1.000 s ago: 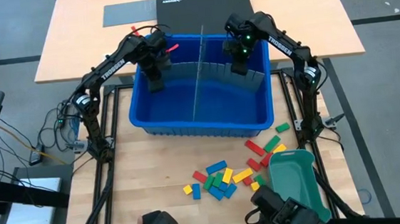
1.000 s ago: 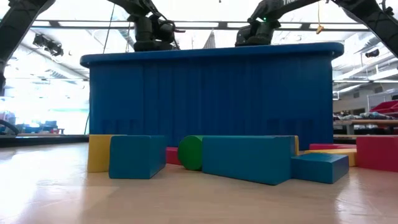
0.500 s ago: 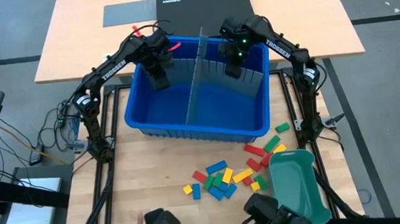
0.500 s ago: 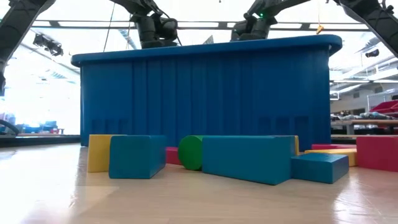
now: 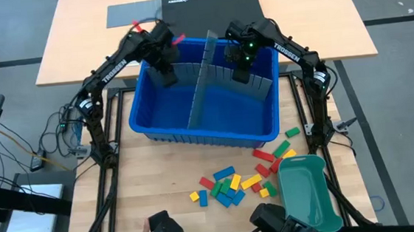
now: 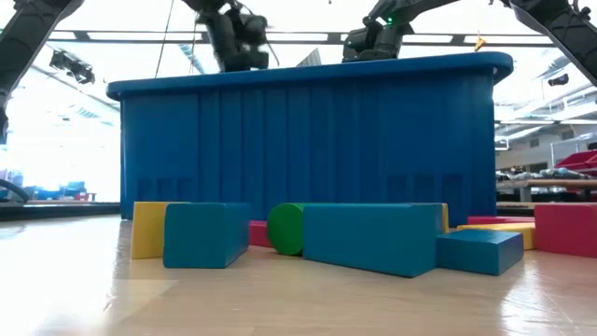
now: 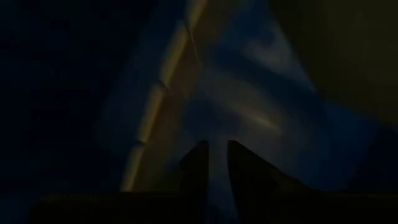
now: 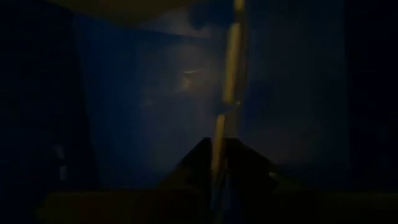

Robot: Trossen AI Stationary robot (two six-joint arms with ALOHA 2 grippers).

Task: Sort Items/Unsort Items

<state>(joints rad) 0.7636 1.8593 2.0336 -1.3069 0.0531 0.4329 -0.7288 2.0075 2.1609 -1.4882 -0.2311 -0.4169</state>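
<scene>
Both pincers sit at the blue bin's [image 5: 204,131] upper rim, centre frame. Left pincer [image 5: 168,79]: narrow gap, nothing seen held. Right pincer [image 5: 239,74]: we cannot tell. Toy blocks [image 5: 231,184] lie scattered lower right on the worktop [image 5: 161,186], beside the teal tray [image 5: 309,189].

Blue bin [image 5: 204,131] mid-table, tilted divider [image 5: 199,91] splitting it, blocks [image 5: 231,182] scattered before it
</scene>
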